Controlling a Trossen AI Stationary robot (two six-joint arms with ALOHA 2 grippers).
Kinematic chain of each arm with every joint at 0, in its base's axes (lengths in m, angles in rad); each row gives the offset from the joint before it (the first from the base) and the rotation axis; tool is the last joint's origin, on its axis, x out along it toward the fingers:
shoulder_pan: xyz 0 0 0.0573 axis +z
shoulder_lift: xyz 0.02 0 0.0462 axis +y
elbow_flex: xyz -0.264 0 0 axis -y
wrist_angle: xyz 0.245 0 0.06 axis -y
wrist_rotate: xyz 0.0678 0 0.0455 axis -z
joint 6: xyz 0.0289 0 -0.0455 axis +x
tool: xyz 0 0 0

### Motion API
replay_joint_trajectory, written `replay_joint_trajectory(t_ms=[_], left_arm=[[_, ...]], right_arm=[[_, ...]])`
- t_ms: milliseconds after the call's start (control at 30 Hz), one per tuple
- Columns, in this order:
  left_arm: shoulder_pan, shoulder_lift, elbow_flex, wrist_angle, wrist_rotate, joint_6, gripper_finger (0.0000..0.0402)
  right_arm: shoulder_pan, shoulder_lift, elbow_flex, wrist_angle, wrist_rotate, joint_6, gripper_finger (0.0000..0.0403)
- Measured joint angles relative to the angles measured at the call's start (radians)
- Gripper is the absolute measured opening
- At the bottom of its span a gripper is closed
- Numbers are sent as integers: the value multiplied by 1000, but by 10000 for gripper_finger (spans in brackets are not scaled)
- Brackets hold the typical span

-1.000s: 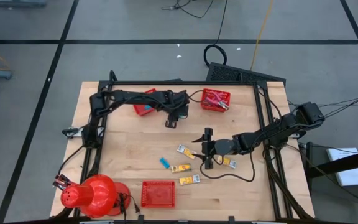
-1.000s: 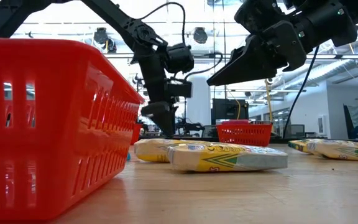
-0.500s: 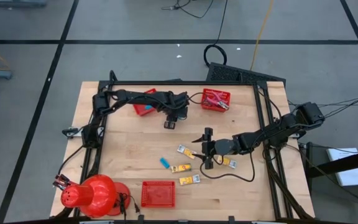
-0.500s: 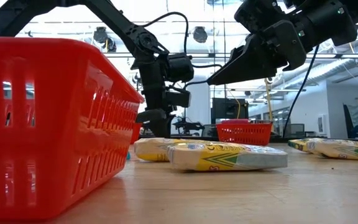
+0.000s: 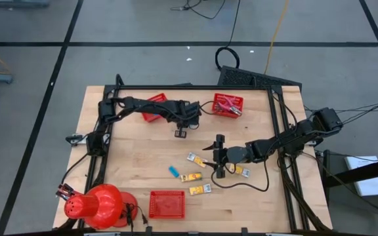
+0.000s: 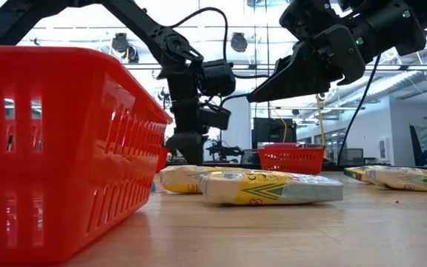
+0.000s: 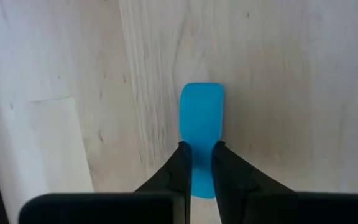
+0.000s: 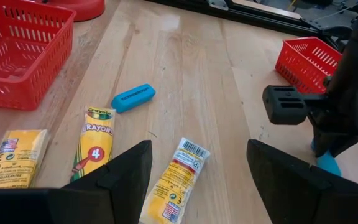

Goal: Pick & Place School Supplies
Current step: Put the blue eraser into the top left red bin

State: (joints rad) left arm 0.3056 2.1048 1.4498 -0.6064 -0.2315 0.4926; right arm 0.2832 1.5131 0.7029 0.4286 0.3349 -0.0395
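**Left pincer clamps a blue eraser on the desk**

Down at the desk [image 5: 136,164] surface, the left pincer [image 7: 197,163] has its two dark fingers [image 7: 180,168] pinched onto the near end of a light-blue eraser [image 7: 201,121], which lies flat on the wood and sticks out beyond the fingertips. From above, that pincer [image 5: 180,133] sits toward the far side of the desk, between two red baskets, one [image 5: 152,107] under the left arm and one [image 5: 228,105] just to its right holding red-handled tools.

The right pincer [image 5: 218,156] hangs mid-desk, jaws spread wide and holding nothing. Below its open fingers [image 8: 123,171] lie the loose supplies: a second blue eraser [image 8: 133,98], a yellow crayon packet [image 8: 96,140] beside it, another yellow packet [image 8: 174,180] just between the fingers, and a third [image 8: 14,158] off to the side. In the overhead view another packet [image 5: 243,170] lies just right of that pincer. A third red basket [image 5: 167,204] stands at the near edge, with a big red dome [image 5: 97,205] at the near left corner.
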Motion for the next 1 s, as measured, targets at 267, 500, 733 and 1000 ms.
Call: replay_joint_trajectory(t_ms=[267, 500, 733, 1000], left_arm=[[-15, -24, -4, -4, -83, -53, 1], [-17, -66, -5, -41, -117, -88, 3], [-25, -113, -5, -49, -158, -107, 2], [11, -122, -4, -42, 37, -197, 1]], right_arm=[[0, 0, 0, -6, 0, 1, 254], [5, 0, 0, -9, -1, 3, 254], [7, 0, 0, -9, -1, 2, 254], [7, 0, 0, -10, -26, 5, 254]])
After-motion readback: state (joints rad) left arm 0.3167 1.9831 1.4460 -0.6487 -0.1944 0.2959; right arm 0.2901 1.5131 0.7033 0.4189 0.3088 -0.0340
